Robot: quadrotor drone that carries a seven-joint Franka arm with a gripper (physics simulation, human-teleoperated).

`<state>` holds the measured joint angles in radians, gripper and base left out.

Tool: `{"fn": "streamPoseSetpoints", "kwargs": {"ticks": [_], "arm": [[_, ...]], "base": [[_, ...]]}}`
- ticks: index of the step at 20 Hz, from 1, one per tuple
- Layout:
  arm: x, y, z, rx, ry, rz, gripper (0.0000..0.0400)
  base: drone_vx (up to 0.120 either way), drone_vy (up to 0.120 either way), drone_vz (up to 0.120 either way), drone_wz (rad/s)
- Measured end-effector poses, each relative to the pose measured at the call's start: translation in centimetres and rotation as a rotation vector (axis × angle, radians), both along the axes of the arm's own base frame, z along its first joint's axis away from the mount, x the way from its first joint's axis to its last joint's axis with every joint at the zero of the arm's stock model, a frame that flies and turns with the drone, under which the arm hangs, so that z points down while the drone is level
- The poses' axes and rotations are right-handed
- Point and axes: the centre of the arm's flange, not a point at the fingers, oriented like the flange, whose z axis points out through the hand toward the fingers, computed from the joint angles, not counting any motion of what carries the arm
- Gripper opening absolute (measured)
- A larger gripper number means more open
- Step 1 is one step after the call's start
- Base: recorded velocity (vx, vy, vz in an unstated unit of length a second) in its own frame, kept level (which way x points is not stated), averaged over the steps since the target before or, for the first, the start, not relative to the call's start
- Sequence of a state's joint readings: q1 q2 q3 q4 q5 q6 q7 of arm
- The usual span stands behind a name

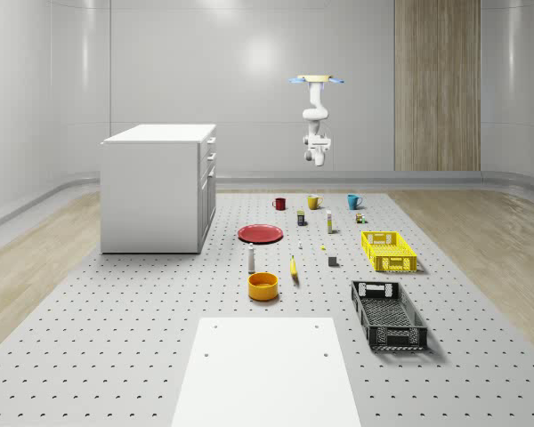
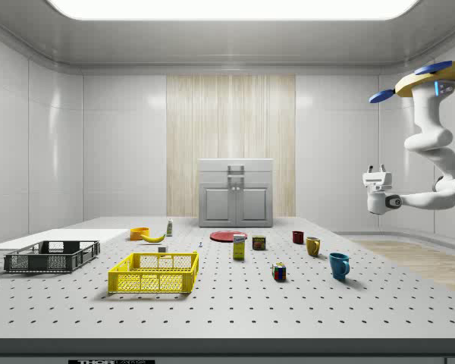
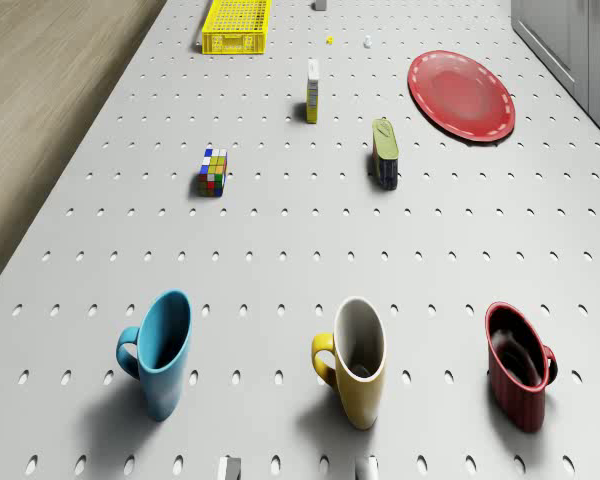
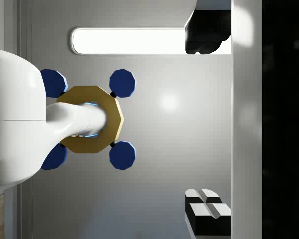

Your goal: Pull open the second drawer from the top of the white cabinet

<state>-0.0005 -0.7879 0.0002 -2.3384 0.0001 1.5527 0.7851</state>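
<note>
The white cabinet (image 1: 156, 191) stands on the perforated table at the whole-scene view's left. Its front (image 2: 235, 205) faces the side camera. The second drawer from the top (image 2: 235, 177) looks shut, like the others, with a small handle (image 1: 212, 159). The drone (image 1: 318, 81) hovers high up beyond the row of cups at the table's far end, well off the cabinet's front. Its white arm hangs down and curls back up. The gripper (image 2: 377, 170) points upward in mid-air with nothing in it. In the wrist view the gripper (image 4: 208, 119) stands open, its fingertips (image 4: 205, 211) wide apart, facing the drone's underside (image 4: 89, 119).
Ahead of the drone stand a blue cup (image 3: 160, 350), a yellow cup (image 3: 355, 358) and a red cup (image 3: 520, 365). A red plate (image 1: 260, 233) lies in front of the cabinet. A yellow crate (image 1: 388, 250), a black crate (image 1: 388, 314), an orange bowl (image 1: 262, 285) and small items dot the table.
</note>
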Motion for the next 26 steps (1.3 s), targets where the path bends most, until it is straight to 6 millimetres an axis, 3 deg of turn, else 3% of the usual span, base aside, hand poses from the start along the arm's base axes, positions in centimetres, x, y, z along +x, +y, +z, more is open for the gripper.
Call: {"fn": "streamPoseSetpoints", "kwargs": {"ticks": [5,12,16,22,26], "arm": [[-0.4,0.0,3.7,0.0,-0.004,0.0,0.0322],[-0.1,0.0,7.5,0.0,-0.009,0.0,0.0304],[-0.1,0.0,8.5,0.0,-0.013,0.0,0.0301],[0.0,0.0,9.1,0.0,-0.017,0.0,0.03],[-0.1,0.0,9.3,0.0,-0.02,0.0,0.03]], "base": [[0.0,0.0,0.0,0.0],[0.086,-0.091,0.023,0.0],[0.12,-0.12,0.12,0.0],[0.12,-0.12,0.007,0.0],[0.12,-0.12,0.09,0.0]]}}
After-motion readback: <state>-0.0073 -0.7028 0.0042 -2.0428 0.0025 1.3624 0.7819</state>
